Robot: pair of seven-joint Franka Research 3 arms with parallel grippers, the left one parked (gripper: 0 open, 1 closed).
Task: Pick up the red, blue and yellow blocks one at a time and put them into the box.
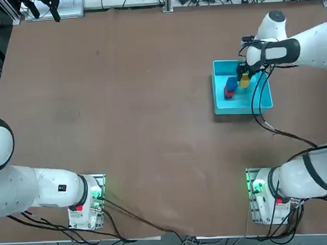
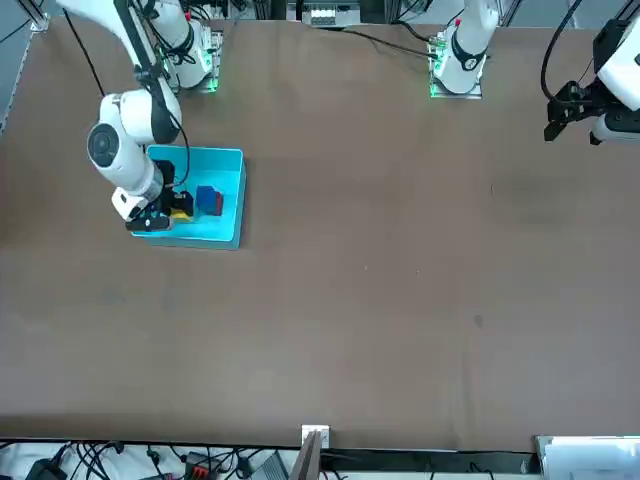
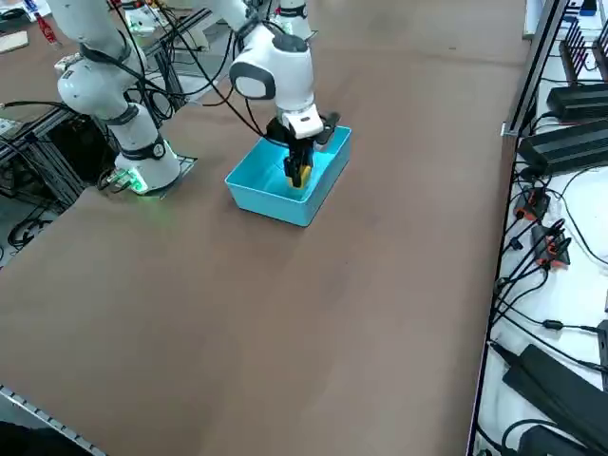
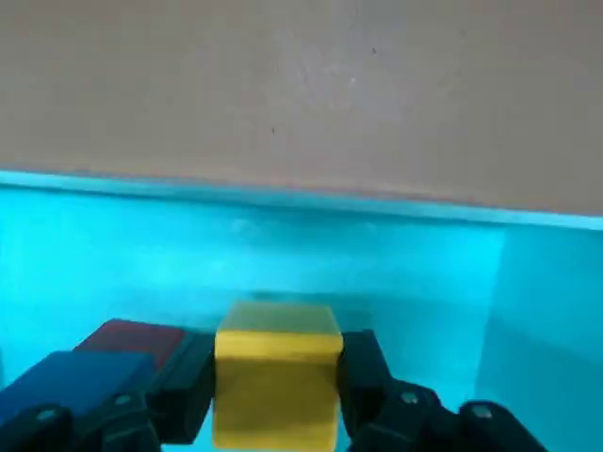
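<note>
The right gripper (image 4: pixel 278 367) is positioned at the open-top, light blue, roughly square box (image 1: pixel 242 104) with thin walls, its two black fingers (image 4: pixel 188 384) directed down into the interior. The jaws are clamped on the plain yellow cube-shaped block (image 4: pixel 275 391), with one finger in contact with each of two opposite sides. The yellow block is located within the walls of the box; whether its underside touches the box floor cannot be determined.

The plain blue cube-shaped block (image 1: pixel 232 83) and the plain red cube-shaped block (image 1: pixel 229 93) are also located inside the box, close together and near the gripper. In the top view, the blue block lies between the red block and the yellow block. Whether the blue block partly overlies the red block cannot be determined.

The box is seated on the flat brown tabletop (image 1: pixel 125 102). In the top view, it occupies the upper right portion of the table, beyond the base of the white right arm (image 1: pixel 306 45). Black cables (image 1: pixel 285 133) extend from the arm across one side of the box.
</note>
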